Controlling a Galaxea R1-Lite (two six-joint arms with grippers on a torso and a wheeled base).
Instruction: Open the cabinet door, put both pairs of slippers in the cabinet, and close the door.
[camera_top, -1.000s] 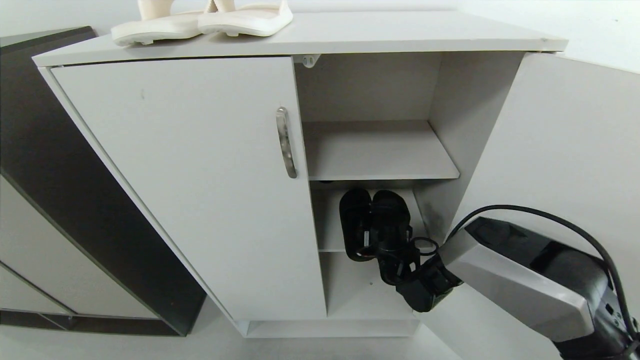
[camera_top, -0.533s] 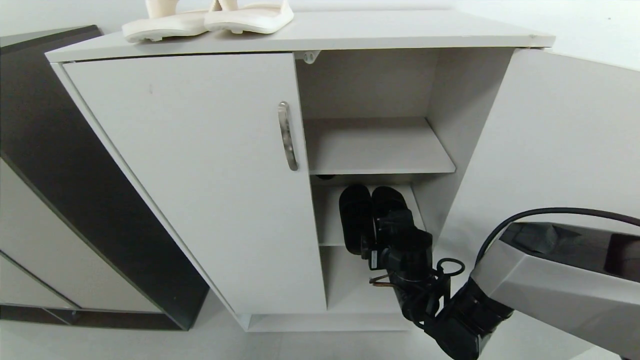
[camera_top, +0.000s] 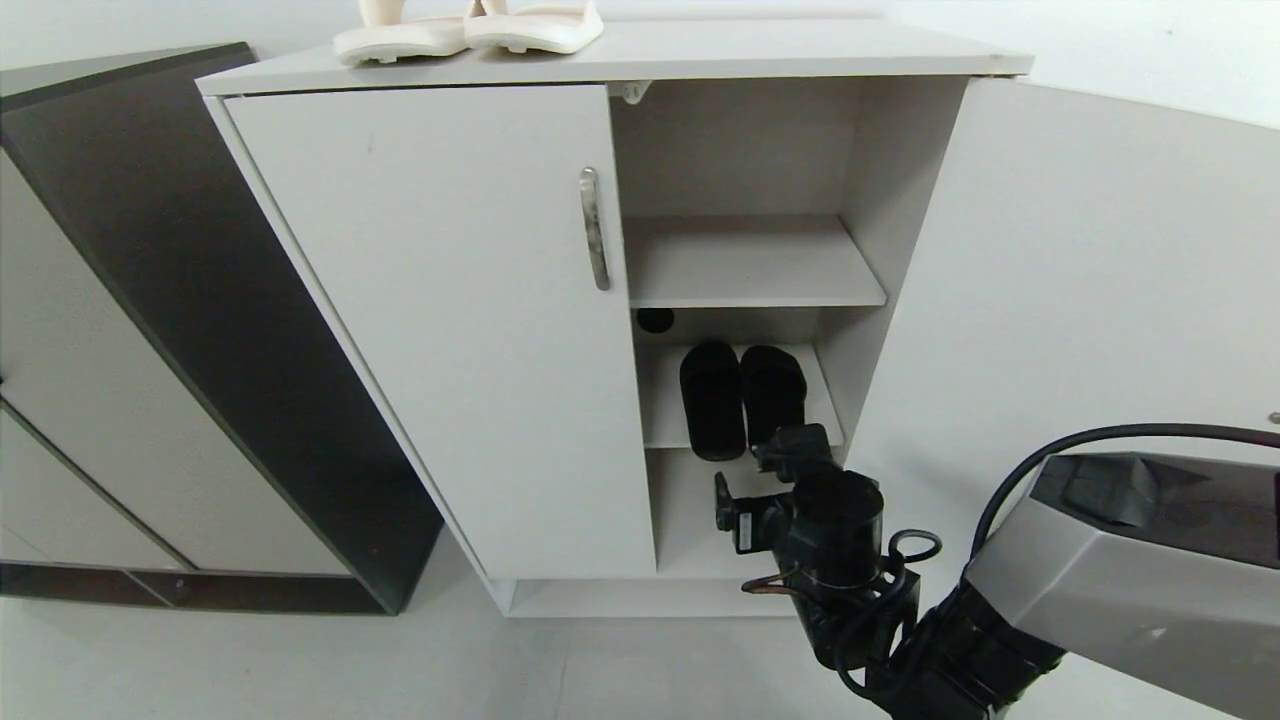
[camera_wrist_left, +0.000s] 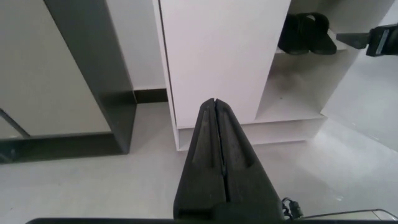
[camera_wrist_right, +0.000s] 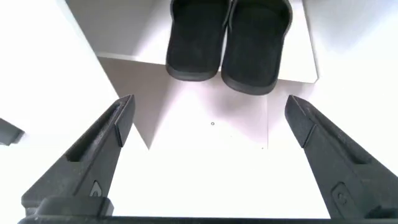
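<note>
The white cabinet (camera_top: 620, 62) has its right door (camera_top: 1080, 260) swung open and its left door (camera_top: 450, 300) closed. A pair of black slippers (camera_top: 742, 398) (camera_wrist_right: 229, 37) (camera_wrist_left: 306, 34) lies side by side on the middle shelf, toes inward. A cream pair of slippers (camera_top: 470, 28) rests on the cabinet top. My right gripper (camera_top: 757, 475) (camera_wrist_right: 209, 104) is open and empty, just outside the opening, below and in front of the black pair. My left gripper (camera_wrist_left: 214, 102) is shut on nothing, low over the floor in front of the closed door.
A separate cabinet with a dark grey side stands a gap away from the white cabinet's left side. The metal handle (camera_top: 594, 228) is on the closed door's edge. The upper shelf (camera_top: 750, 262) and bottom shelf (camera_top: 700, 520) are bare. A small black round part (camera_top: 655, 320) sits under the upper shelf.
My right gripper has let go of the black slippers and drawn back out of the cabinet. The slippers now lie on the middle shelf, heels sticking out over its front edge. The head camera has pulled back.
</note>
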